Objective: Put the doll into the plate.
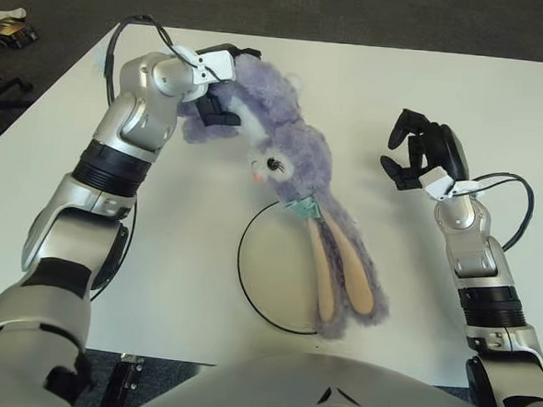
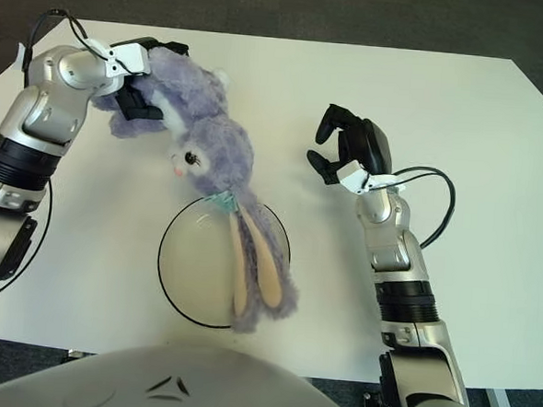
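Nearest: clear plate (image 1: 262, 286) on white table (image 1: 499, 107), long ears of purple rabbit doll (image 1: 288, 158) draped across its right rim. Doll hangs head-down, body gripped by left hand (image 1: 218, 94), fingers curled into plush. Right hand (image 1: 422, 157) to plate's right, fingers loosely curled, holding nothing. Beyond table, dark carpet.
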### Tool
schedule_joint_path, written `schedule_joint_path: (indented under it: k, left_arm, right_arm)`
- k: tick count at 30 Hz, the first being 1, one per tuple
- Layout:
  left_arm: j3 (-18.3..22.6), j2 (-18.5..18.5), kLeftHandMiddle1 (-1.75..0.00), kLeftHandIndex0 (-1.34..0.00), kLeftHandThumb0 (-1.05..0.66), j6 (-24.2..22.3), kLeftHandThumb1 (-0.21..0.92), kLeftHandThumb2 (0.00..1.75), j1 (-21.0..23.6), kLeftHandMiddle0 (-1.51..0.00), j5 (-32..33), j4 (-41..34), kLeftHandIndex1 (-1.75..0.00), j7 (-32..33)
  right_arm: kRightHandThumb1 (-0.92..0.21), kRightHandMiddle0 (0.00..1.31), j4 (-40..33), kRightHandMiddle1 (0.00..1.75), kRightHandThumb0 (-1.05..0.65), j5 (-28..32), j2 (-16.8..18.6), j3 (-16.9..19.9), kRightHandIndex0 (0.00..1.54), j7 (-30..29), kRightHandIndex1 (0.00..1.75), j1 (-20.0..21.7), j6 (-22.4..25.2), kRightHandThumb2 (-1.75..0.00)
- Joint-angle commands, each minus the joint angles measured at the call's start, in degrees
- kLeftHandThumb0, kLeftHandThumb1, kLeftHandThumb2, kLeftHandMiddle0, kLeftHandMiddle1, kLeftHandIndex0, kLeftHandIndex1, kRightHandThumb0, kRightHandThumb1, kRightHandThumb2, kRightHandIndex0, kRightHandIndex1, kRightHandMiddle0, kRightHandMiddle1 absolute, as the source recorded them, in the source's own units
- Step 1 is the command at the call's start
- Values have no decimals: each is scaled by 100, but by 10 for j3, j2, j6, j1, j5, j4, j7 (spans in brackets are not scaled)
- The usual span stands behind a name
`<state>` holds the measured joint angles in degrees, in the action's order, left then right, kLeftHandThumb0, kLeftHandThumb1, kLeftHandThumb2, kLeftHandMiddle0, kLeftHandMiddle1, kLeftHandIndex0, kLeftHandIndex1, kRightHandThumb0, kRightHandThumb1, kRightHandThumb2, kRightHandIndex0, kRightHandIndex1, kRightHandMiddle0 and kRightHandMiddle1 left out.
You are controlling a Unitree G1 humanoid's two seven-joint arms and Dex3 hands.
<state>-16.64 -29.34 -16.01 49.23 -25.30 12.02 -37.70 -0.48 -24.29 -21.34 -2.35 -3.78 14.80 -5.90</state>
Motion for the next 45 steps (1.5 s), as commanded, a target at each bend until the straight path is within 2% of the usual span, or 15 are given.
schedule_joint_path:
  k: [1,4,10,19,28,38,40,45]
  left_arm:
    - [-2,10,-175,-71,-50,6,25,131,30,-124,-10,33,-164,27]
    - [-5,24,-175,-71,-51,17,22,139,46,-123,-15,72,-169,52]
    - [-11,52,-175,-70,-52,44,21,142,88,-122,-27,176,-172,114]
    - [-12,75,-175,-69,-50,78,27,131,137,-125,-31,292,-166,183]
    - [-14,93,-175,-68,-49,89,28,131,177,-124,-34,375,-167,228]
    - [-14,103,-175,-68,-50,104,27,133,206,-124,-30,439,-169,252]
    - [-14,104,-175,-68,-50,106,27,134,206,-125,-28,443,-169,252]
    - [-11,105,-175,-66,-50,111,27,134,207,-125,-25,446,-171,254]
  right_arm:
    - [-25,66,-3,175,-50,-11,2,3,117,-9,175,19,3,-138]
    - [-25,66,1,175,-50,-13,4,1,115,-13,175,31,3,-138]
    - [-25,66,3,175,-50,-12,12,0,108,-12,175,55,8,-138]
    - [-28,63,23,175,-48,-14,21,-2,100,-10,175,100,20,-135]
    - [-34,59,31,175,-47,-24,29,-6,88,-12,175,129,46,-128]
    - [-42,52,22,175,-44,-52,42,-20,63,-20,175,146,95,-118]
    - [-44,51,10,174,-44,-58,48,-24,60,-12,175,146,121,-115]
    - [-53,47,-23,170,-42,-67,57,-34,40,17,175,146,184,-100]
